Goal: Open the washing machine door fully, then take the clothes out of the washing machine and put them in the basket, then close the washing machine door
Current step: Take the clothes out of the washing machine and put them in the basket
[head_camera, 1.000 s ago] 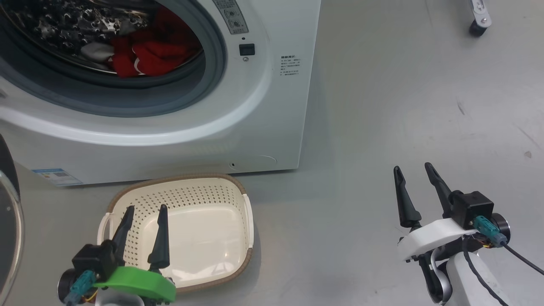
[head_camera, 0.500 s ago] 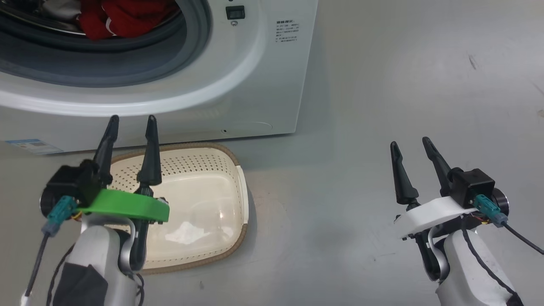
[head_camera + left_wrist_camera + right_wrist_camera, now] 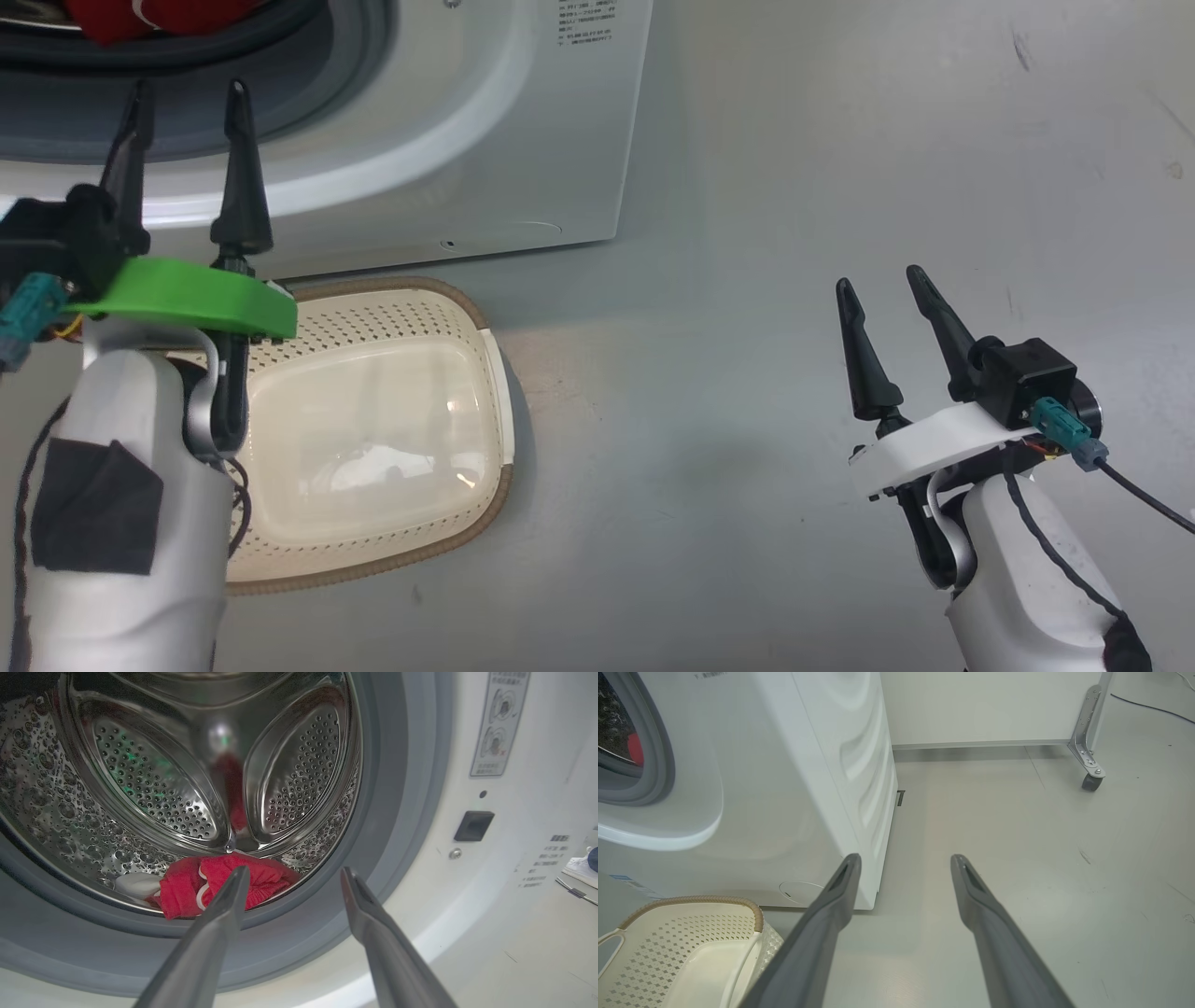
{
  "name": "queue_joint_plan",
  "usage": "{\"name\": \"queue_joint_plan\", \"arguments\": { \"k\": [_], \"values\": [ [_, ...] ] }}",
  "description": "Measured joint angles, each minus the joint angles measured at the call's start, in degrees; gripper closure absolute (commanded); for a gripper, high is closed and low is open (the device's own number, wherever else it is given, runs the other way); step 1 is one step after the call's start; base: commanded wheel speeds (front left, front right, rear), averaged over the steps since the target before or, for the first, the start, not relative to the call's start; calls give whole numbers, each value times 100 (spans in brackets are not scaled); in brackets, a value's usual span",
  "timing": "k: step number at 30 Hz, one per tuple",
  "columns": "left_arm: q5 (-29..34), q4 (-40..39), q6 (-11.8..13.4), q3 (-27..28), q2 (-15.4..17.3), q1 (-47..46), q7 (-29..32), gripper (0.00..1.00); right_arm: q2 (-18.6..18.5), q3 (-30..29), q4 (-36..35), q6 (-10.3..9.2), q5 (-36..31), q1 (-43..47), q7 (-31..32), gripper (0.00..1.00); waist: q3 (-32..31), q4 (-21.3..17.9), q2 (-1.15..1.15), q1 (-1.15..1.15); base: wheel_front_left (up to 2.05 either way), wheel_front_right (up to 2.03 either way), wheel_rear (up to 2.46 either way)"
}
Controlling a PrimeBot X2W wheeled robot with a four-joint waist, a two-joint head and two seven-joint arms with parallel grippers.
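Two pincers, both spread wide and holding nothing. The left gripper (image 3: 189, 89) stands at the mouth of the washing machine (image 3: 523, 140). The right gripper (image 3: 879, 280) hangs over bare floor (image 3: 747, 420), well apart.

The red garment (image 3: 268, 879) lies bunched at the low front of the drum (image 3: 154, 779), just behind the grey door seal (image 3: 387, 812). A white lump (image 3: 138, 884) I cannot identify lies beside it. The basket (image 3: 392, 285) sits against the machine's foot with nothing in it.

Likely step: reach in for the garment.
- Pass over the seal without scraping it.
- Drop the fingers astride the thickest fold.
- Close on cloth, not steel.
- Lift clear of the lip before swinging down.
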Motion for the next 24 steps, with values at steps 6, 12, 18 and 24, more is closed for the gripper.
{"name": "queue_joint_plan", "arguments": {
  "k": [6, 12, 18, 24],
  "values": [
    [0, 250, 1, 112, 176, -655, 204, 0, -1, 94, -9, 20, 78, -121, 0, 0, 244, -164, 0, 0, 0, 0, 0],
    [0, 586, 11, 247, 407, -1254, 505, 0, 0, 209, -54, 20, 222, -238, 0, 0, 505, -338, 0, 0, 0, 0, 0],
    [-40, 966, 54, 307, 500, -1853, 873, 0, -1, 309, -88, 12, 307, -355, 0, 0, 795, -547, 0, 1, 0, 0, 0],
    [-60, 1214, 68, 390, 624, -2362, 1062, 0, 0, 405, -111, 11, 363, -446, 0, 0, 1002, -704, 0, 1, 0, 0, 0]
  ]
}}
